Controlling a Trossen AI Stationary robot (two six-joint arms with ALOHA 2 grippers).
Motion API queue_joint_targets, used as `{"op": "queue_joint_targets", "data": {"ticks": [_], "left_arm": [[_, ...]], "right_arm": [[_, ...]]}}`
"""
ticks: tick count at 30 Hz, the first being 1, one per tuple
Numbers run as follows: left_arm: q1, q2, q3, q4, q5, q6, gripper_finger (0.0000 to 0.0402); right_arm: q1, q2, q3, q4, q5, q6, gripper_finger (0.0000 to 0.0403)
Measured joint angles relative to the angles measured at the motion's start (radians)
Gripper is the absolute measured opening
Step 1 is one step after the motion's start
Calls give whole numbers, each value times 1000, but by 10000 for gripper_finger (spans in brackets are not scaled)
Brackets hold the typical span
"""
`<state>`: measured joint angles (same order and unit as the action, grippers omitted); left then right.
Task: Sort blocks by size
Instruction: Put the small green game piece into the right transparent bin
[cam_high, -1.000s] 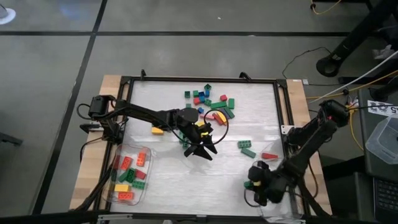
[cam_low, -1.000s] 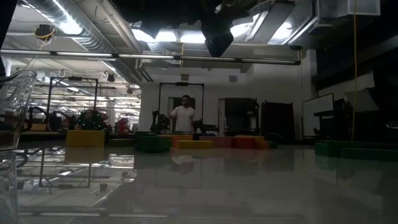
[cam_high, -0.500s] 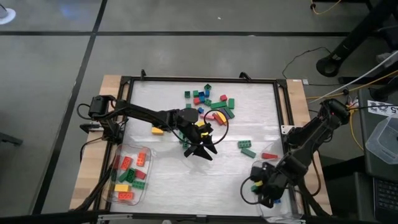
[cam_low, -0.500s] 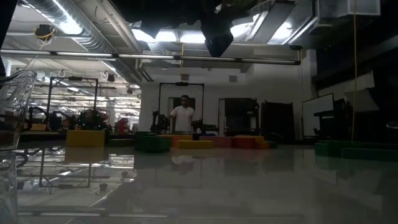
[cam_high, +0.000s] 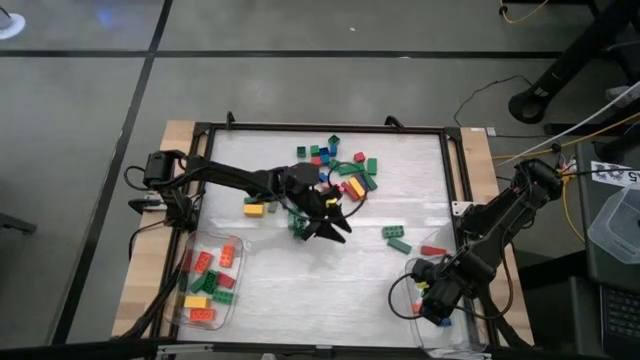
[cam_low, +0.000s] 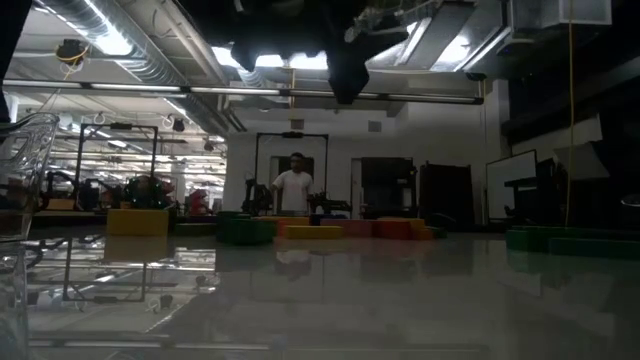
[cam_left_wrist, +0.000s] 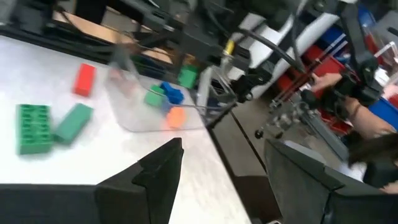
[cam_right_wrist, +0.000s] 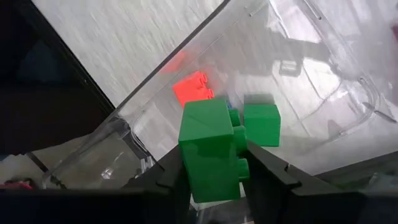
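Right gripper (cam_right_wrist: 214, 180) jaws clamping green block (cam_right_wrist: 211, 149) over clear tub (cam_right_wrist: 311, 81) holding green, red blocks; left gripper (cam_high: 330, 225) jaws wide

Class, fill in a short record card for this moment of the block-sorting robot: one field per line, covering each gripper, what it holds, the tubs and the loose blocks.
Left gripper: open, empty, over the table's middle beside the block pile
Right gripper: shut on a green block, above the right tub
Right tub: clear, holds a red block and a small green block
Left tub: clear, holds red, green and yellow blocks
Loose blocks: mixed-colour pile toward the table's far side; green pair nearer the right
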<state>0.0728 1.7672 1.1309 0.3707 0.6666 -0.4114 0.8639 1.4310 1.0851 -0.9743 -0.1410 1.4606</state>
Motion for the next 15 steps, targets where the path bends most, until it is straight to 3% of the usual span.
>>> {"op": "queue_joint_targets", "data": {"ticks": [8,15], "left_arm": [[141,0,0,-132,-14,42,214],[294,0,0,-359,-214,214,214]], "right_arm": [[0,28,0,-6,16,31,126],[0,60,0,-76,-10,89,127]]}}
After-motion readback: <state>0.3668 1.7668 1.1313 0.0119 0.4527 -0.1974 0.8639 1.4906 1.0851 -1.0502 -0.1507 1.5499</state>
